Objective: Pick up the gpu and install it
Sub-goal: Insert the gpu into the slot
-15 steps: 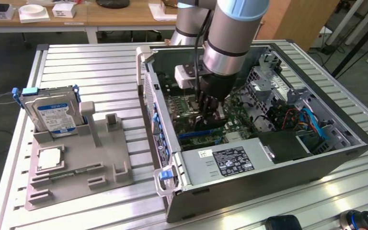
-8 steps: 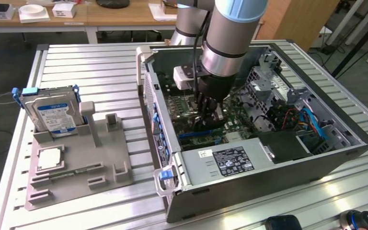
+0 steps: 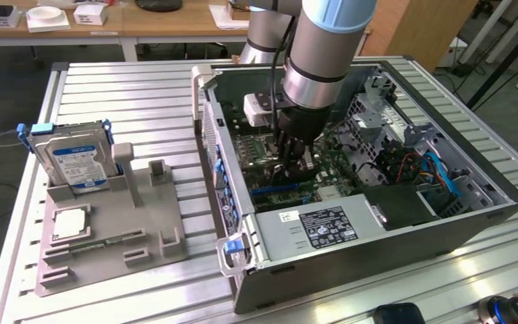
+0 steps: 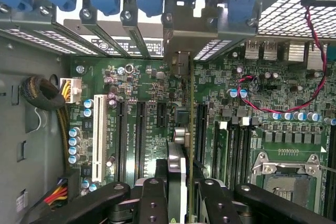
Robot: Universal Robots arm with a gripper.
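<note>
We see the computer case (image 3: 403, 223) lying open on the slatted table (image 3: 133, 81), with the arm reaching down into it. The motherboard (image 4: 136, 82) fills the floor of the case. The gripper (image 4: 177, 192) is closed on the gpu (image 4: 178, 156), which stands edge-on above the board's row of slots (image 4: 140, 135). We judge pickup done and seating unfinished. The cable bundle (image 4: 42, 93) sits well apart. Outside, the hard drive (image 3: 75, 158) stands in the grey holder (image 3: 106, 229).
</note>
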